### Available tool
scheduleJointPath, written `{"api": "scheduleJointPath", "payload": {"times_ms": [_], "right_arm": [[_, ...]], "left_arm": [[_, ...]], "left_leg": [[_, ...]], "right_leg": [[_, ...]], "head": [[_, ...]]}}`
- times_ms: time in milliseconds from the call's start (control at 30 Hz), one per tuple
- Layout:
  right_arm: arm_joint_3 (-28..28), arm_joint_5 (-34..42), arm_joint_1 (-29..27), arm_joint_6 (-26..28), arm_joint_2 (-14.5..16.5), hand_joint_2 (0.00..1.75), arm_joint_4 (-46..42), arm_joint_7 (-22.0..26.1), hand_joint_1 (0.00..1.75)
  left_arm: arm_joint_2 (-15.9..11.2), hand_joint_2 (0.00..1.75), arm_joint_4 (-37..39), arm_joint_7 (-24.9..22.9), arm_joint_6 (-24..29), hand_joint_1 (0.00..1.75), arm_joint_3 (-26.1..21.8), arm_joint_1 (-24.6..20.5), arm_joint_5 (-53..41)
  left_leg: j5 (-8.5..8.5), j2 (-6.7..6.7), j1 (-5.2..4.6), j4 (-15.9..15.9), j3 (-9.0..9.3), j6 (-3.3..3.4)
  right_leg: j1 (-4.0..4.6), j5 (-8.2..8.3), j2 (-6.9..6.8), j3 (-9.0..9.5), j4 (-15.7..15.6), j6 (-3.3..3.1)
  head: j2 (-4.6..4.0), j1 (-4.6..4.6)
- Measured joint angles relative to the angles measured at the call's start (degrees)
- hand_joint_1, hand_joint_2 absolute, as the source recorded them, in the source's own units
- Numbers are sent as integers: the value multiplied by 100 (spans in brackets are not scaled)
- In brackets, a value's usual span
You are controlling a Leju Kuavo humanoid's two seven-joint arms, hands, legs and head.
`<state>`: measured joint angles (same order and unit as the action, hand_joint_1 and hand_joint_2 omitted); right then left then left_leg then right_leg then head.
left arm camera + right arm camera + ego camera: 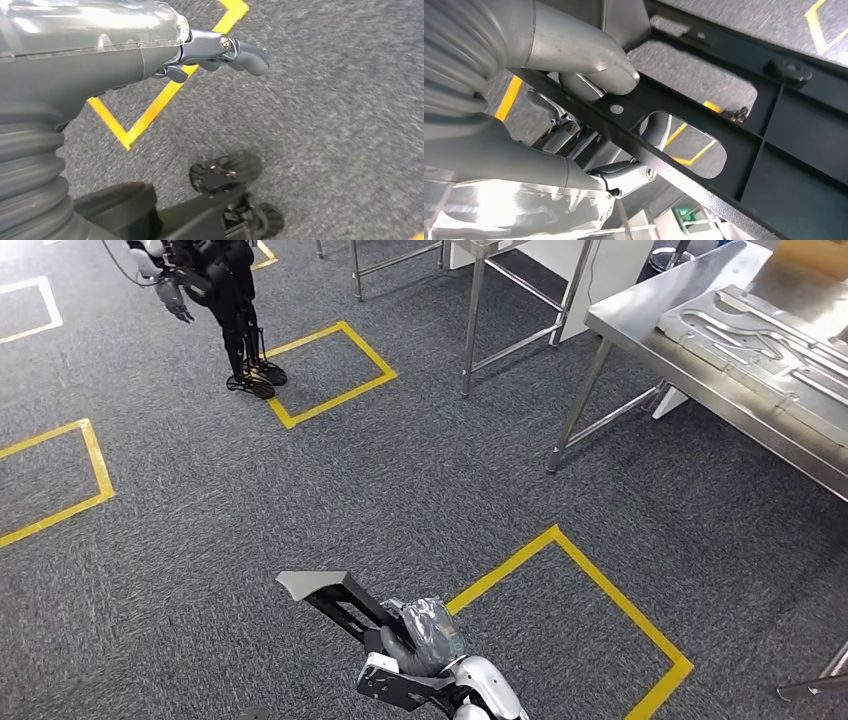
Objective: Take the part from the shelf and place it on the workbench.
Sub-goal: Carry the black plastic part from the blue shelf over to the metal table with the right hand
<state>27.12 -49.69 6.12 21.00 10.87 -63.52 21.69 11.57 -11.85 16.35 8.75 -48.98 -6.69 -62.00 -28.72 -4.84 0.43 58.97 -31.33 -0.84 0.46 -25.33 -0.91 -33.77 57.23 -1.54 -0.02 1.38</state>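
Right robot hand (418,638): fingers wrapped around the part (335,597), a long black metal bracket with cut-out slots. In the head view the robot hand sits low in the frame, a clear plastic cover over its back, and the part runs from the hand's grip up and to the left, ending in a pale grey tip above the carpet. In the right wrist view the thick grey thumb (599,70) presses on one face of the black bar (659,160) while the darker fingers (624,177) close on it from the other side; an oval slot and a small round hole in the bar are visible just beside the thumb.

Left robot hand (220,52): holds nothing, hanging over the carpet; the fingers are half extended and loosely apart, the thumb sticking out.

Floor: grey carpet (400,480) with yellow tape squares; one square (590,630) lies just right of the held part.

Table (640,325): stainless steel, upper right of the head view, well apart from the part. A grey moulded tray (770,345) with winding channels lies on it.

Upper left, near another yellow square (330,375): a second dark humanoid robot (225,300) standing on the carpet. Further metal table legs (470,330) stand along the top edge.
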Motion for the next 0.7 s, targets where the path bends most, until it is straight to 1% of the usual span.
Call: {"api": "scheduleJointPath", "payload": {"times_ms": [33,67,100,133,167,200,233,267,300,333,367,400,433,467,500,533,567,600,633,667,700], "right_arm": [[0,-2,8,0,9,175,1,1,175],[0,-4,14,-1,19,175,3,2,175],[0,-4,19,-2,26,175,9,2,175],[0,-5,17,-1,31,175,17,2,175],[0,-5,14,1,32,175,26,1,175],[0,-5,11,2,32,175,34,1,175],[0,-5,10,4,33,175,40,1,175],[0,-5,10,4,35,175,44,1,175],[0,-5,14,6,36,175,46,1,175],[0,-4,15,7,38,175,49,1,175],[0,-4,14,8,38,175,50,1,175],[0,-3,10,9,38,175,51,1,175],[0,-3,4,9,38,175,51,1,175],[0,-3,-3,10,37,175,50,1,175],[0,-4,-3,10,37,175,49,1,175],[0,-4,0,10,37,175,48,2,175],[0,-5,3,10,38,175,46,2,175],[0,-5,5,8,38,175,47,2,175],[0,-5,0,7,37,175,49,2,175],[0,-5,-7,5,35,175,51,1,175],[0,-5,-12,4,33,175,54,0,175]], "left_arm": [[-2,175,0,2,2,0,0,0,3],[-5,175,0,5,3,0,0,6,7],[-8,175,0,9,3,0,0,17,10],[-11,175,0,15,3,0,0,32,14],[-15,175,0,21,2,0,0,44,16],[-18,175,0,27,2,0,0,51,19],[-21,175,0,34,2,0,0,52,20],[-24,175,0,38,2,0,0,50,21],[-28,175,0,42,2,0,0,48,22],[-31,175,0,44,1,0,1,44,24],[-33,175,0,44,0,0,1,42,28],[-34,175,0,45,-2,0,1,40,34],[-33,175,0,49,-3,0,0,37,44],[-31,175,0,54,-3,0,-2,35,56],[-28,175,0,60,-4,0,-3,33,76],[-26,175,0,66,-9,0,-5,33,95],[-23,175,0,69,-21,0,-8,41,112],[-23,175,0,71,-42,0,-11,53,128],[-24,175,0,71,-68,0,-15,67,137],[-24,175,0,70,-95,0,-19,79,145],[-24,175,0,69,-121,0,-22,83,150]], "left_leg": [[-136,126,8,223,-90,-22],[-310,274,21,567,-245,-37],[-484,366,25,974,-451,-49],[-590,409,27,1316,-637,-62],[-585,427,27,1483,-747,-66],[-462,438,27,1420,-751,-64],[-246,470,28,1128,-643,-56],[-19,565,32,716,-477,-40],[137,697,39,337,-319,-24],[228,805,45,73,-207,-5],[243,880,42,-53,-155,17],[230,877,34,-72,-145,41],[242,819,34,-83,-139,75],[254,757,36,-111,-124,111],[267,689,45,-141,-108,152],[277,617,53,-170,-93,185],[276,541,49,-182,-84,210],[268,468,44,-184,-83,225],[258,390,39,-184,-82,228],[246,313,37,-183,-77,227],[233,240,37,-182,-68,219]], "right_leg": [[-24,20,56,32,-35,-26],[-25,23,108,44,-46,-43],[-26,21,171,46,-41,-60],[-22,18,248,46,-35,-67],[-17,11,327,48,-25,-69],[-14,4,408,52,-11,-65],[-15,-6,488,59,5,-55],[-20,-21,561,61,26,-39],[-18,-37,627,51,56,-18],[-23,-45,687,30,80,9],[-32,-47,740,4,95,40],[-41,-41,791,-18,98,73],[-49,-33,844,-32,90,109],[-48,-50,816,-44,108,138],[-39,-117,708,-90,201,165],[-30,-241,553,-190,406,189],[-33,-411,366,-347,724,208],[-45,-589,241,-550,1113,230],[-65,-711,178,-740,1466,250],[-87,-737,145,-857,1669,268],[-107,-654,118,-862,1652,281]], "head": [[0,1],[0,1],[0,1],[0,1],[0,1],[0,1],[0,1],[0,0],[0,0],[0,1],[0,1],[0,1],[0,1],[0,0],[0,-1],[0,-1],[0,-1],[0,-2],[0,-2],[0,-2],[0,-3]]}}
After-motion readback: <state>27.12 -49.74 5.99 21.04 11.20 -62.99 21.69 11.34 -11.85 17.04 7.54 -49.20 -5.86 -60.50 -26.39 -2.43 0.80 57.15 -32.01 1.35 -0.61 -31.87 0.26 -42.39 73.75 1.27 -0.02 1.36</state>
